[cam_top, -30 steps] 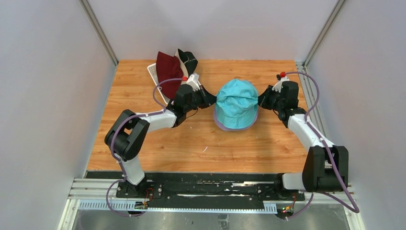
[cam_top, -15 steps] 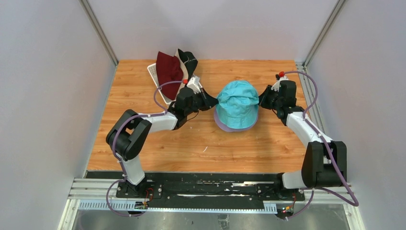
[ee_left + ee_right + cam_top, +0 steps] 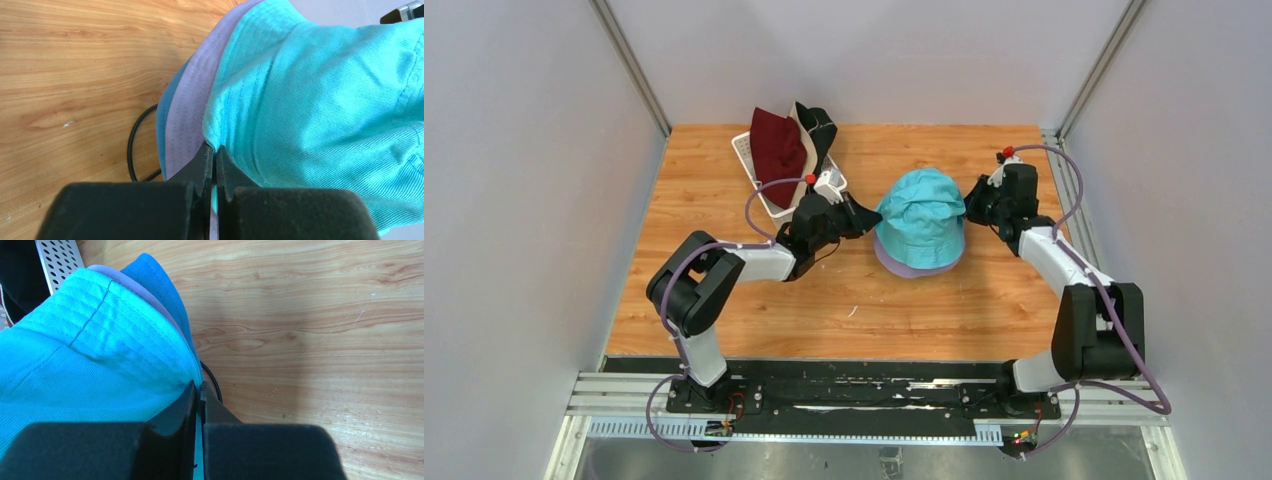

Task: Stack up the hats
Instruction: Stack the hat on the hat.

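Note:
A teal hat (image 3: 921, 213) sits over a lavender hat (image 3: 918, 269), whose brim shows beneath it at mid-table. My left gripper (image 3: 871, 218) is shut on the teal brim's left edge (image 3: 215, 150). My right gripper (image 3: 970, 207) is shut on its right edge (image 3: 200, 387). Under the teal hat (image 3: 320, 100) the lavender brim (image 3: 187, 120) and a sliver of blue hat (image 3: 161, 125) show. The right wrist view shows the blue hat (image 3: 155, 282) below the teal hat (image 3: 75, 370). Dark red (image 3: 776, 145), beige (image 3: 802, 116) and black (image 3: 820, 126) hats rest at the back left.
A white lattice basket (image 3: 744, 150) holds the three far hats, close behind my left wrist. A black wire of my left gripper pokes out beneath the stacked brims, and my right gripper's wire (image 3: 214, 382) also shows on the right. Bare wood lies in front of the hats.
My left gripper has shifted slightly nearer and to the right, my right gripper slightly farther back. The teal hat has turned a little between them, still gripped on both sides.

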`<move>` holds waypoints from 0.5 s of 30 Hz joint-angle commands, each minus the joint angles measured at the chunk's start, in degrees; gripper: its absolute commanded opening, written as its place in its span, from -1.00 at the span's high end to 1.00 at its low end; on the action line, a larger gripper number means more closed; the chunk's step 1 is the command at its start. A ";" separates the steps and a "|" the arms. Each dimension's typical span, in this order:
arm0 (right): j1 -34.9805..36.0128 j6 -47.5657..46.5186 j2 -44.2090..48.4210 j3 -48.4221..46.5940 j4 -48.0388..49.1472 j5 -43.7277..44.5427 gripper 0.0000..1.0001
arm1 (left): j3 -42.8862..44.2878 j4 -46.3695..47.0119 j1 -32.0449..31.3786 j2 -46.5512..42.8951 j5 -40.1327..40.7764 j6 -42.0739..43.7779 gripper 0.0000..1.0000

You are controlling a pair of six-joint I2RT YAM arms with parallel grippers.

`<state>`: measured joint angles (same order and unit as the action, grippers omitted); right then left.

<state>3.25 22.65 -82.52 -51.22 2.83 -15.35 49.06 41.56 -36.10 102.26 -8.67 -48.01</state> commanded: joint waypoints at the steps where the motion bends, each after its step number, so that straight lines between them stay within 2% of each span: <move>1: -0.44 -2.92 -4.63 1.67 -10.51 10.61 0.99 | -5.00 -12.56 -0.90 2.60 3.17 3.36 0.99; 15: 0.52 -3.09 -7.15 0.81 -10.54 11.90 0.99 | -7.72 -12.47 -4.79 4.19 5.56 2.44 1.00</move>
<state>3.92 22.68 -85.49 -52.88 3.14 -14.24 45.80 45.45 -39.64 101.93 -4.49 -48.47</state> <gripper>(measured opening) 0.023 0.018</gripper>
